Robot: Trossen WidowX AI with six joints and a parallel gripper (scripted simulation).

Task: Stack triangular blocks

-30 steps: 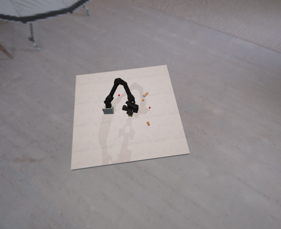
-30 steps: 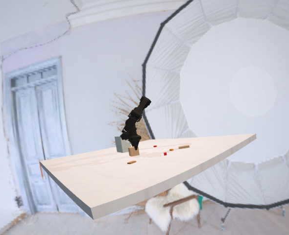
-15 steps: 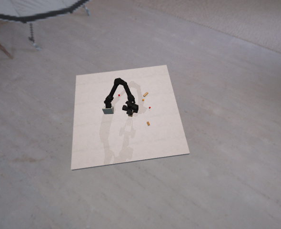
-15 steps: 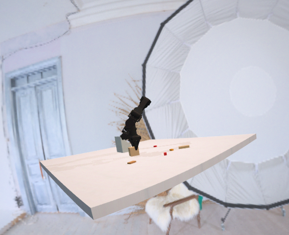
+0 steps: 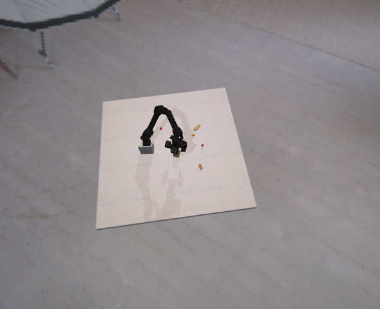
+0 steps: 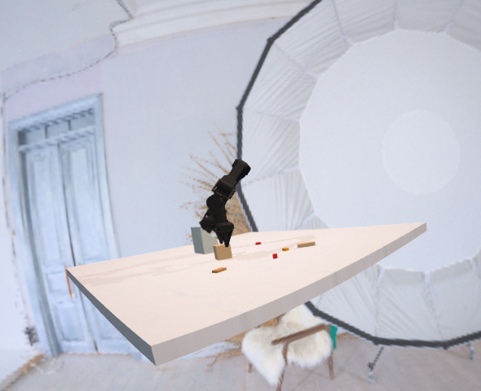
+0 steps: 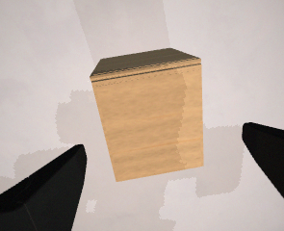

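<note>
Two wooden triangular blocks sit together as one square-looking block (image 5: 176,155) (image 6: 222,252) (image 7: 146,120) on the table (image 5: 123,186) (image 6: 190,311). In the wrist view the top face is pale wood, with a thin dark seam and a narrow wooden strip along its far edge; the far side is dark. The left and right ends look even there. My gripper (image 5: 176,152) (image 6: 226,244) (image 7: 164,141) is open and empty. Its fingers stand apart on either side of the block in the wrist view, with a gap on each side. The sloped faces and fingertip height are hard to judge.
A grey box (image 5: 146,149) (image 6: 198,240) stands at the arm's foot. Orange-brown pieces (image 5: 200,166) (image 6: 219,270), a longer wooden piece (image 5: 196,127) (image 6: 306,244), a small orange piece (image 5: 193,134) (image 6: 285,248) and red cubes (image 5: 202,145) (image 6: 275,256) lie around.
</note>
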